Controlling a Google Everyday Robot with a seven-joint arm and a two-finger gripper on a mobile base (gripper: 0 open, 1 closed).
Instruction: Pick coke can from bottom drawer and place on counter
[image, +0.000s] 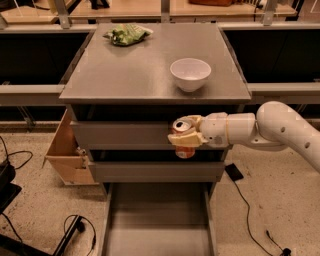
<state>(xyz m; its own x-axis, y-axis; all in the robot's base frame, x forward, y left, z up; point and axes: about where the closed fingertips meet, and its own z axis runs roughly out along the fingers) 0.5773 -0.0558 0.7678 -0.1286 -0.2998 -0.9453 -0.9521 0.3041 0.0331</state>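
Gripping a small red cylindrical coke can (185, 152) with a silver top, tan fingers of the two-finger gripper (183, 133) clamped near its top, at the end of a white jointed arm (280, 127) reaching in from the right. Held in the air, just in front of the two shut grey drawer fronts, above the open bottom drawer (157, 220), a long shallow grey metal tray, and below the front edge of the flat grey metal counter (140, 70). On that counter, well apart: a round white bowl (190, 74) near the front right, a crumpled green snack bag (126, 34) at the far left. Left of the cabinet, on the speckled floor, an open light wooden box (67, 150).
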